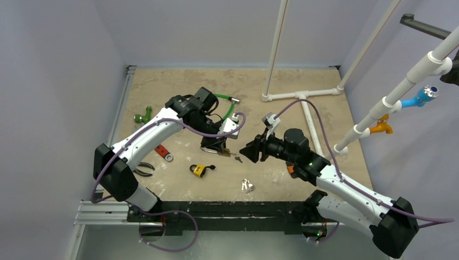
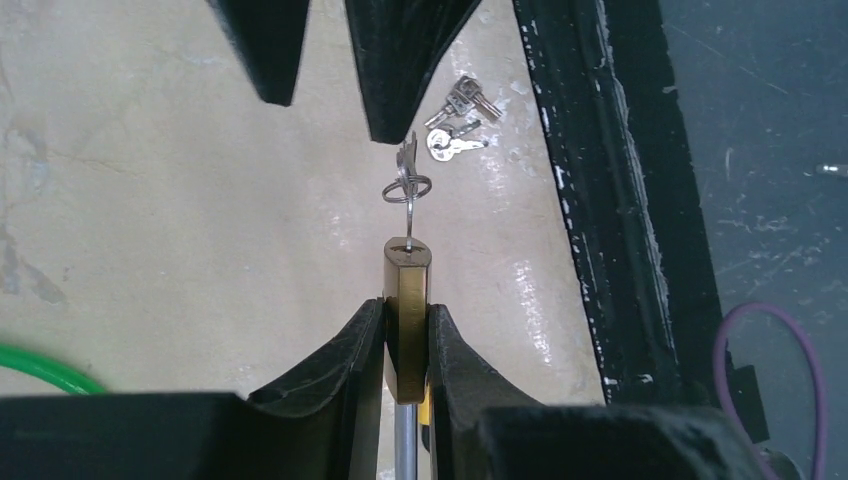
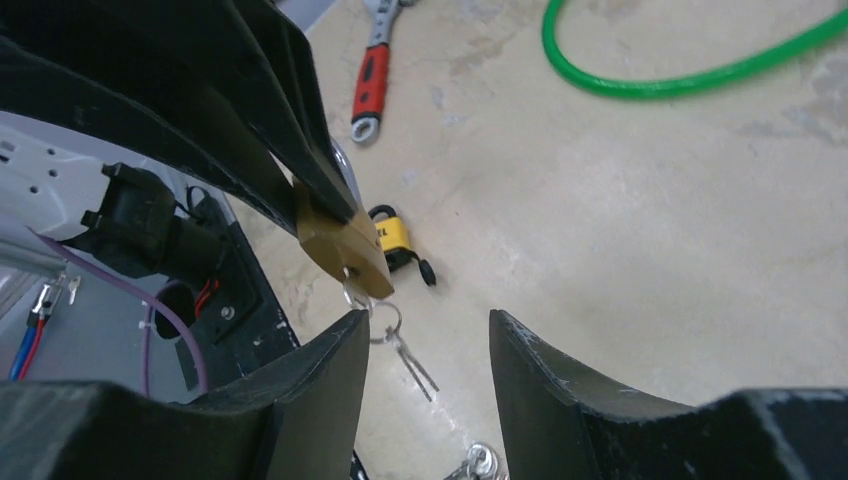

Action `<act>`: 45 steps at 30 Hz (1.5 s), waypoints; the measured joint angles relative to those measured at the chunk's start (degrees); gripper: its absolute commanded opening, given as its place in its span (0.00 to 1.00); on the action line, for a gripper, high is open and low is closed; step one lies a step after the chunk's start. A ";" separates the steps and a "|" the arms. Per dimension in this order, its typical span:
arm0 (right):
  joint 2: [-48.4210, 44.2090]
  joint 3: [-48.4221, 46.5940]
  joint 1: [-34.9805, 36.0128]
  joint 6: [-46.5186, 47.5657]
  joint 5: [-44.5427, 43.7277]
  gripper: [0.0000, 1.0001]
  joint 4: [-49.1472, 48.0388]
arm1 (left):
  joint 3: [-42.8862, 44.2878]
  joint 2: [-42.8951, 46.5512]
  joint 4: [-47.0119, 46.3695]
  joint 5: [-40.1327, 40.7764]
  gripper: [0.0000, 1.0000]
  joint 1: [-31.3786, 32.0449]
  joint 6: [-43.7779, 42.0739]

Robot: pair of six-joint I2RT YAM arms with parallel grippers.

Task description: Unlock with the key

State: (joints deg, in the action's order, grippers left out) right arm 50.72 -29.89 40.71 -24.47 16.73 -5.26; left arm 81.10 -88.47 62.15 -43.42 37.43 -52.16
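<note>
My left gripper (image 2: pixel 405 315) is shut on a brass padlock (image 2: pixel 407 290) and holds it above the table, keyhole end outward. A key (image 2: pixel 408 228) sits in the keyhole, with a ring (image 2: pixel 405 187) and spare keys hanging from it. In the top view the left gripper (image 1: pixel 215 144) and the right gripper (image 1: pixel 244 152) face each other. My right gripper (image 3: pixel 425 330) is open and empty. Its left finger (image 3: pixel 310 390) is right beside the key ring (image 3: pixel 385 320) under the padlock (image 3: pixel 345 255).
A small yellow padlock (image 1: pixel 198 170) lies on the table, and a loose key bunch (image 1: pixel 248 186) lies near the front edge. A red-handled wrench (image 1: pixel 163 153), pliers (image 1: pixel 143 169), a green cable (image 1: pixel 227 105), a green fitting (image 1: pixel 143 115) and a white pipe frame (image 1: pixel 303 97) are around.
</note>
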 measured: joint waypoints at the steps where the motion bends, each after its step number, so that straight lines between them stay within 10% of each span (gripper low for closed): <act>1: 0.31 -0.72 0.00 1.20 1.03 0.49 -0.63 | 0.09 0.37 1.01 -0.52 0.00 0.09 -0.46; 15: 9.33 -5.25 6.19 11.34 8.79 0.48 -4.15 | -0.31 0.42 4.70 -0.94 0.00 0.09 -2.58; 24: 12.24 -5.38 8.48 13.97 8.24 0.27 -4.28 | -0.31 0.42 4.92 -1.16 0.00 0.09 -2.95; 28: 14.05 -6.23 9.14 14.73 7.63 0.00 -4.31 | -0.31 0.46 5.44 -1.62 0.00 0.09 -2.99; 45: 3.76 -4.70 10.38 6.82 -8.76 0.00 2.84 | -6.45 3.02 -7.93 -1.62 0.00 -0.09 -1.84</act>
State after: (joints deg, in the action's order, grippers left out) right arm 54.48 -34.59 51.09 -17.65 7.97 -2.42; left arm 74.65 -85.45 54.22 -45.04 37.34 -54.00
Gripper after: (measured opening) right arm 0.015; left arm 0.166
